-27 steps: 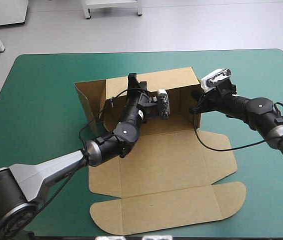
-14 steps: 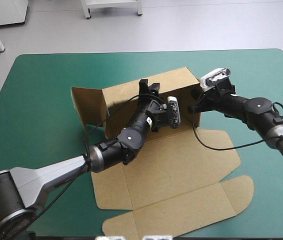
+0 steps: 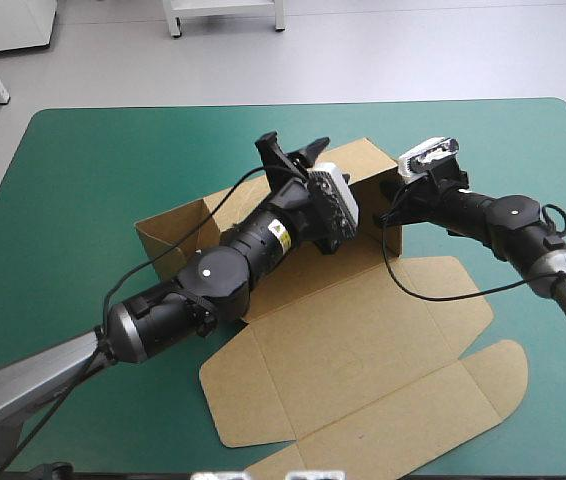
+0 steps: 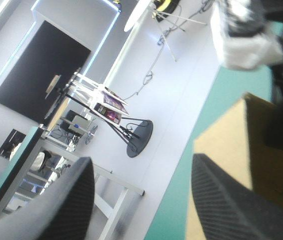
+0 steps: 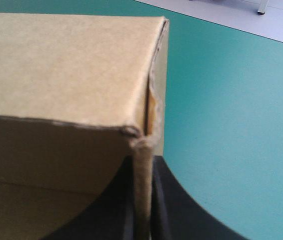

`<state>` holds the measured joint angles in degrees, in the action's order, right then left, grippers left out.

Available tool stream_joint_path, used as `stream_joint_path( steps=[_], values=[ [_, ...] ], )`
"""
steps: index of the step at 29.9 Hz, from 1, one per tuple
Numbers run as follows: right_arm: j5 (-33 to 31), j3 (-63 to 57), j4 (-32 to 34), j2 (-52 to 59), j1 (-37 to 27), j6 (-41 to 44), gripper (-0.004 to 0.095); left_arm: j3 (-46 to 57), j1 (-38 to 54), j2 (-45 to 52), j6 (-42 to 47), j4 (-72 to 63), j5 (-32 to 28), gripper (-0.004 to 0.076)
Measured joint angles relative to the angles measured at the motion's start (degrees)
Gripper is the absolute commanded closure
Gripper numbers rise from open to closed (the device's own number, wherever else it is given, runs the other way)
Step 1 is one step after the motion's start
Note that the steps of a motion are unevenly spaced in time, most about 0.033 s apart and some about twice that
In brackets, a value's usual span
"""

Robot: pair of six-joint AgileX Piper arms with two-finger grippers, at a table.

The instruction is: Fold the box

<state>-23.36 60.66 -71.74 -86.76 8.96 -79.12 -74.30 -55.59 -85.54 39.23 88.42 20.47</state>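
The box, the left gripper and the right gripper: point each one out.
box (image 3: 363, 340), high view, on its flat panel.
left gripper (image 4: 140, 167), left wrist view, midway between its open fingertips.
right gripper (image 5: 142, 162), right wrist view, between fingertips pinching the box's wall.

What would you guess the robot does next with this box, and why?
Probably pull the left gripper back off the box toward the left edge of the table. That gripper is open, raised and holding nothing, while the right gripper pinches the right corner upright.
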Motion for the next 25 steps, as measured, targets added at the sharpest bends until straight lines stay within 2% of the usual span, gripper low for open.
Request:
stream_joint_path(
  steps=[4, 9, 12, 15, 20, 22, 25],
  values=[
    [0.0, 0.0, 0.05, 0.0, 0.0, 0.37, 0.0925, -6.69, 7.01, 0.18, 0.0, -8.6, -0.46, 0.0303],
    [-0.05, 0.0, 0.05, 0.0, 0.0, 0.6, 0.0925, -11.77, 22.24, 0.3, -0.53, -25.01, 1.63, 0.0304],
    [-0.05, 0.0, 0.05, 0.0, 0.0, 0.73, 0.0925, -12.16, 32.37, 0.31, -3.84, -35.28, 4.31, 0.0304],
    [-0.05, 0.0, 0.17, 0.0, 0.0, 1.5, 0.0925, -12.16, 42.15, 0.31, -10.9, -49.49, 8.21, 0.0304],
    [0.11, 0.0, 0.82, 0.0, 0.0, 2.62, 0.0925, -11.63, 56.36, 0.31, -30.54, -80.87, 15.74, 0.034],
    [0.4, 0.0, 2.07, 0.0, 0.0, 3.86, 0.0925, -10.08, 61.48, 0.33, -37.35, -90.04, 17.73, 0.0371],
    [1.34, 0.0, 5.38, 0.0, 0.04, 8.01, 0.0925, -6.56, 67.34, 0.33, -41.89, -96.58, 20.15, 0.0389]
  ],
)
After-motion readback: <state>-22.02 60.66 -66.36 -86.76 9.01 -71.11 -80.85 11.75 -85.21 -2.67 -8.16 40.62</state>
